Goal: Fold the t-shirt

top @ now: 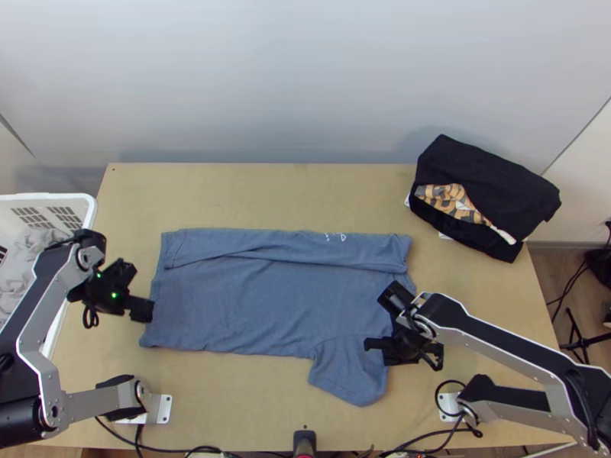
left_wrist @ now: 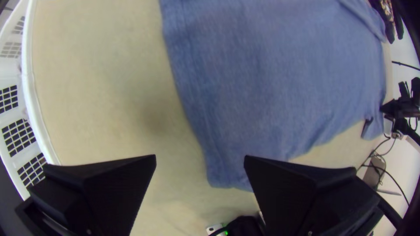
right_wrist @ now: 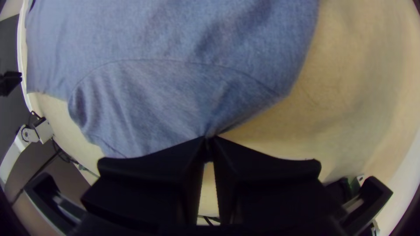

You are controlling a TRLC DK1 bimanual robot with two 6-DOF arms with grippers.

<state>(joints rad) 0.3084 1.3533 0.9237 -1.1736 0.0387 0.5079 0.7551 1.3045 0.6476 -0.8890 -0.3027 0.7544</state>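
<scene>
Clearly, the blue t-shirt (top: 267, 301) lies lengthwise across the middle of the worktop (top: 252, 195), its far side folded over in a long strip and one sleeve (top: 342, 370) sticking out toward the near edge, where the right claw (top: 396, 351) is closed on the sleeve's edge. Just beside the hem end, the left claw (top: 114, 299) hangs open, its fingers well apart with no cloth between them. Farther out, a white basket (top: 72, 198) holding grey cloth (top: 24, 256) stands at the left, while black fabric (top: 489, 179) and a patterned orange piece (top: 445, 198) sit by the far right corner.
</scene>
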